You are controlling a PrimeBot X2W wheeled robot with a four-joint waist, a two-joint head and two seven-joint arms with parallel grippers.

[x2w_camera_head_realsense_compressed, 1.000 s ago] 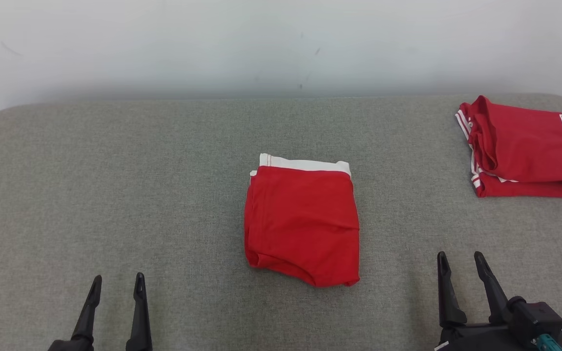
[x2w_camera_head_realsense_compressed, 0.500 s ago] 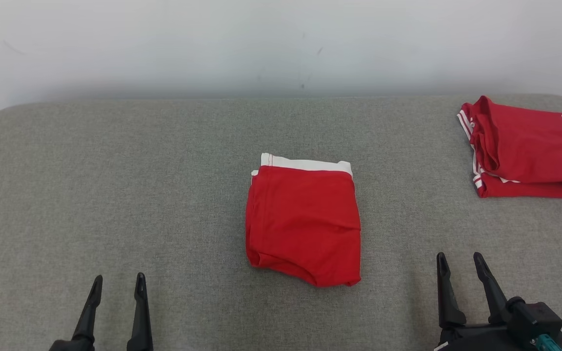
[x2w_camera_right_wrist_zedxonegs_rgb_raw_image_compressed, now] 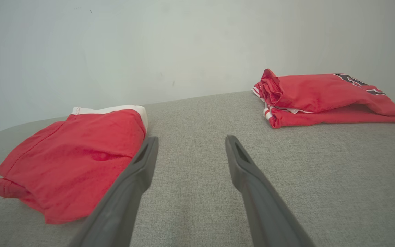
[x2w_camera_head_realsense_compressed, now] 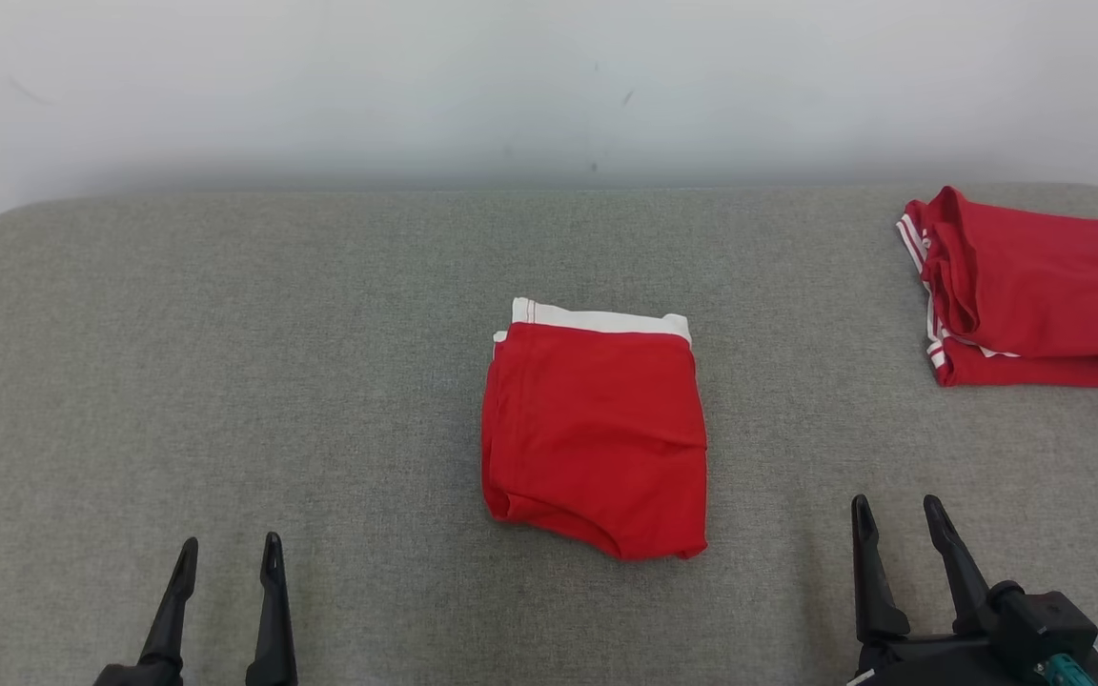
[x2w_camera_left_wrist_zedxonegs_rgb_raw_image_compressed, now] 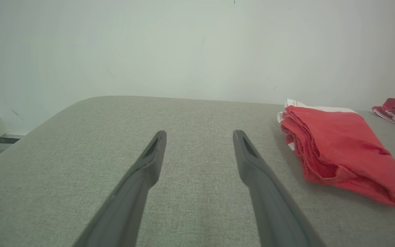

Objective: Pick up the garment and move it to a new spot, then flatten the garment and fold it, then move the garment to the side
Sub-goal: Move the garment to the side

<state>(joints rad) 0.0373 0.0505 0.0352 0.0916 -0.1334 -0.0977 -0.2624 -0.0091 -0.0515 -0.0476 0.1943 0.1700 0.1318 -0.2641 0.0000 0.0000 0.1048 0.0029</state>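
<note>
Garment (x2w_camera_head_realsense_compressed: 595, 433), red shorts with a white waistband, lies folded at the centre of the grey desk (x2w_camera_head_realsense_compressed: 225, 333). Nothing has shifted in the last second: the left claw (x2w_camera_head_realsense_compressed: 231, 541) at 7 o'clock and the right claw (x2w_camera_head_realsense_compressed: 895, 501) at 5 o'clock stay spread wide, empty. A folded red jersey (x2w_camera_head_realsense_compressed: 1026, 295) rests at 2 o'clock. Folding looks done; the move aside remains.

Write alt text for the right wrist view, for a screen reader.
The right gripper, open and empty, points across a grey fabric surface. At left lie folded red shorts with a white waistband; a folded red jersey sits farther off at upper right, before a pale wall.
</note>
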